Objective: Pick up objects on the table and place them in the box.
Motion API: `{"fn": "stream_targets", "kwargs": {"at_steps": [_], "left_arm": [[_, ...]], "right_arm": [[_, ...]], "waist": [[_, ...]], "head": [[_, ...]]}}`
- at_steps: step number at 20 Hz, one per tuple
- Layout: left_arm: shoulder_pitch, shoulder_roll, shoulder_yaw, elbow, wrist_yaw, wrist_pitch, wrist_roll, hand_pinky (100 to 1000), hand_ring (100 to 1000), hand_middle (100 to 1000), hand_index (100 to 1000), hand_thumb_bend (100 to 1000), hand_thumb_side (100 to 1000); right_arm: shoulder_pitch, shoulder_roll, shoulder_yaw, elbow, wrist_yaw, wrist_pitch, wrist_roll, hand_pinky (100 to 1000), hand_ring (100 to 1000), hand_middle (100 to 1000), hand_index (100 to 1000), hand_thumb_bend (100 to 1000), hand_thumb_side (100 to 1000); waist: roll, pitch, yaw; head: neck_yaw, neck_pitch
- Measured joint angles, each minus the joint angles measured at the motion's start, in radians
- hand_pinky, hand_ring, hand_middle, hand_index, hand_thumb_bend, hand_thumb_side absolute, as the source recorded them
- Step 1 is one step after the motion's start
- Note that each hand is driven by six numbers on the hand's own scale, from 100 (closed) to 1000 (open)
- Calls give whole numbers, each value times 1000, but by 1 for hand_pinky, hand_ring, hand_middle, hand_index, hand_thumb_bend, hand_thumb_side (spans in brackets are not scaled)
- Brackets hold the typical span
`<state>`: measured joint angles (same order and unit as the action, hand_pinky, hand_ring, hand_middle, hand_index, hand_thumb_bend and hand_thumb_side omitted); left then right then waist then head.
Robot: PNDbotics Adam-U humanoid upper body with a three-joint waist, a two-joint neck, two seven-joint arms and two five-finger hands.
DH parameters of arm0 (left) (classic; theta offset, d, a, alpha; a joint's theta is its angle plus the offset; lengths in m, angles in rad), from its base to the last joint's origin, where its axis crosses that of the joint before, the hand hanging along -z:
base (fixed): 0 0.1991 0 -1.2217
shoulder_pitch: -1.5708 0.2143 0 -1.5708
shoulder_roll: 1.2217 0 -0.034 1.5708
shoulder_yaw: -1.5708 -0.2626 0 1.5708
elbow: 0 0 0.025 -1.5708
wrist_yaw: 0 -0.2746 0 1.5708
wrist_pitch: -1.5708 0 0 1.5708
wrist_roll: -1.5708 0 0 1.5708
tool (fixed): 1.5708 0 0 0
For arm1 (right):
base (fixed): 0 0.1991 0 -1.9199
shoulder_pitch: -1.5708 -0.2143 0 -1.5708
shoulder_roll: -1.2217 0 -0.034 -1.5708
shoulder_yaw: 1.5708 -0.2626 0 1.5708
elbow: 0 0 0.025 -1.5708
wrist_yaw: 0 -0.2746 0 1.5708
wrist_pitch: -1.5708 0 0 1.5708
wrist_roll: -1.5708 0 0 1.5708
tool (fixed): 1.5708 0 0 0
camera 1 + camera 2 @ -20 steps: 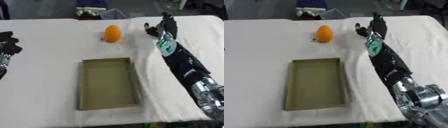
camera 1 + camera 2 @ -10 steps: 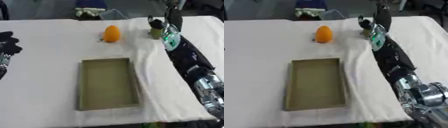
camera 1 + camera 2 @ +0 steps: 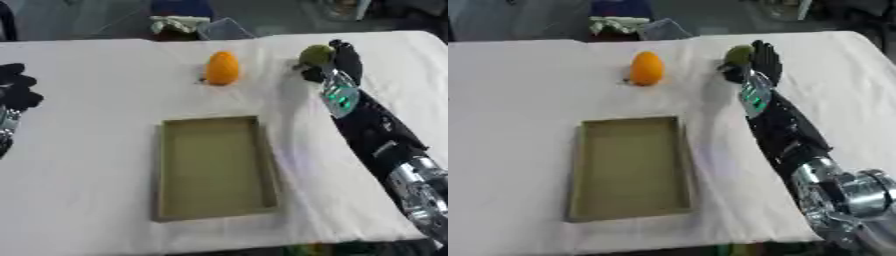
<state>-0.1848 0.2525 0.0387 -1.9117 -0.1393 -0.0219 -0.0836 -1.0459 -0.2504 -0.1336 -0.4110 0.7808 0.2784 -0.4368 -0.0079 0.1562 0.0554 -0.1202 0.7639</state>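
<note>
Resting at the left edge of the white worktop (image 3: 87, 150), left robot hand (image 3: 17, 92) with fingers open and holding nothing, open tan box (image 3: 214, 167) mid-worktop, orange object (image 3: 222, 68) beyond it, right robot hand (image 3: 337, 62) fingers wrapped round a green object (image 3: 315, 54) at the far right.

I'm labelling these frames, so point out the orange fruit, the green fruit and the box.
orange fruit (image 3: 222, 68), left eye view, middle of its skin.
green fruit (image 3: 315, 54), left eye view, its visible top.
box (image 3: 264, 165), left eye view, right wall.
</note>
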Motion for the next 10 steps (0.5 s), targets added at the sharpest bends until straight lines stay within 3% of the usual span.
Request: {"fn": "stream_targets", "kwargs": {"at_steps": [1,2,3,6,7,10], "left_arm": [[0,0,0,0,0,0,0,662,606,634,806,431,701],[0,0,0,0,0,0,0,662,606,634,806,431,701],[0,0,0,0,0,0,0,662,606,634,806,431,701],[0,0,0,0,0,0,0,662,606,634,806,431,701],[0,0,0,0,0,0,0,661,606,634,806,431,701],[0,0,0,0,0,0,0,662,607,634,806,431,701]], "right_arm": [[0,0,2,3,0,0,1,754,804,774,830,207,201],[0,0,4,6,0,1,2,754,804,774,830,207,201],[0,0,5,8,0,2,4,753,802,769,790,136,124],[0,0,7,10,1,4,7,753,802,769,790,136,124],[0,0,7,10,2,5,8,751,797,757,707,100,100],[4,0,10,10,9,6,9,745,788,740,627,100,100]], "waist": [[0,0,0],[0,-1,0],[0,-1,0],[0,-2,0],[0,-2,0],[0,-2,0]], "head": [[0,0],[-1,0],[-1,0],[-1,0],[-1,0],[-2,0]]}}
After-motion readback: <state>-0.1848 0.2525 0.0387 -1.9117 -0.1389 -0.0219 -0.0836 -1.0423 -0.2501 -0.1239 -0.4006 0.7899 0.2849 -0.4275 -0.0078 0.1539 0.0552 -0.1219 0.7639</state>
